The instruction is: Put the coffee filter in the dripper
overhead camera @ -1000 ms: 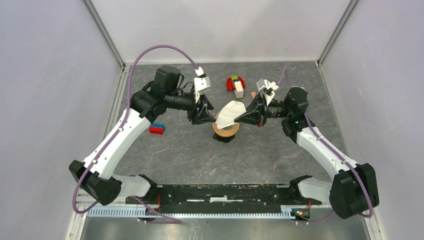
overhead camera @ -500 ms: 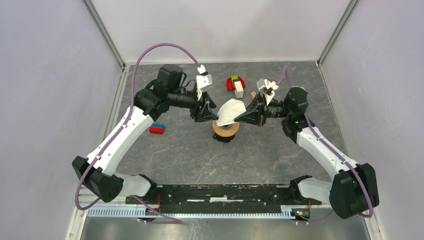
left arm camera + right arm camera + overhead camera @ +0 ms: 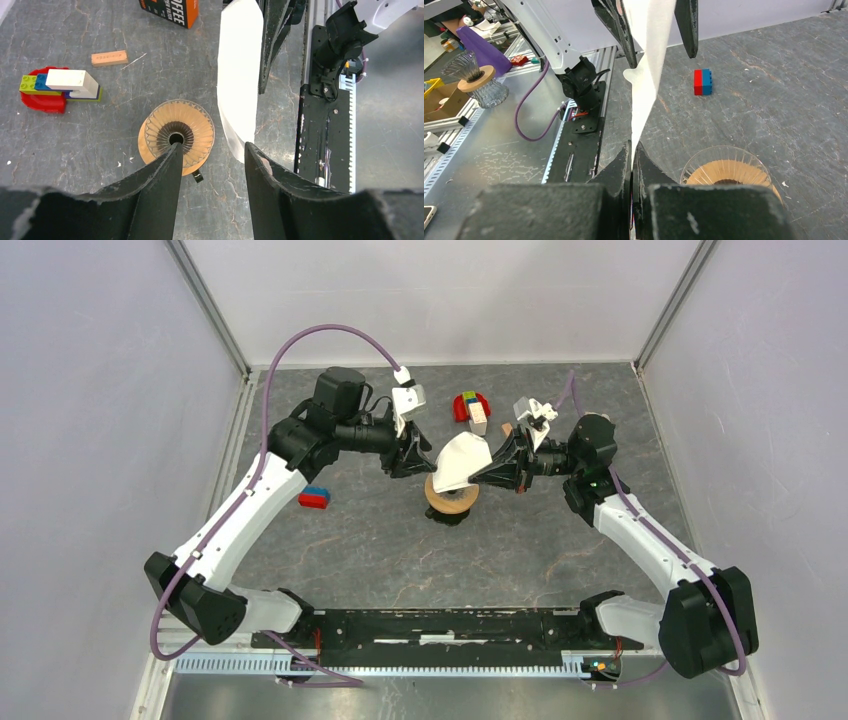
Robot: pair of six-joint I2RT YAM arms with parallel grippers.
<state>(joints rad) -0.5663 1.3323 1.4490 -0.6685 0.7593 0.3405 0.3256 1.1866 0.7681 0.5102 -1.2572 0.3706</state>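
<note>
The coffee filter (image 3: 458, 462), a white paper cone, hangs in the air just above the dripper (image 3: 452, 500), whose tan collar ring shows under it. My right gripper (image 3: 480, 475) is shut on the filter's edge, seen pinched between the fingers in the right wrist view (image 3: 632, 150). My left gripper (image 3: 424, 460) is open at the filter's left side. In the left wrist view (image 3: 212, 147) the filter (image 3: 240, 75) hangs by its right finger and the ribbed dripper (image 3: 177, 135) lies below its left finger.
A red-and-blue block (image 3: 314, 498) lies left of the dripper. A stack of coloured toy blocks with a white block (image 3: 470, 408) and a small tan block (image 3: 507, 428) lie behind it. An orange-and-black box (image 3: 170, 11) lies farther off.
My left gripper has shifted a little toward the far side. The filter has spread wider above the dripper. The right arm has barely moved.
</note>
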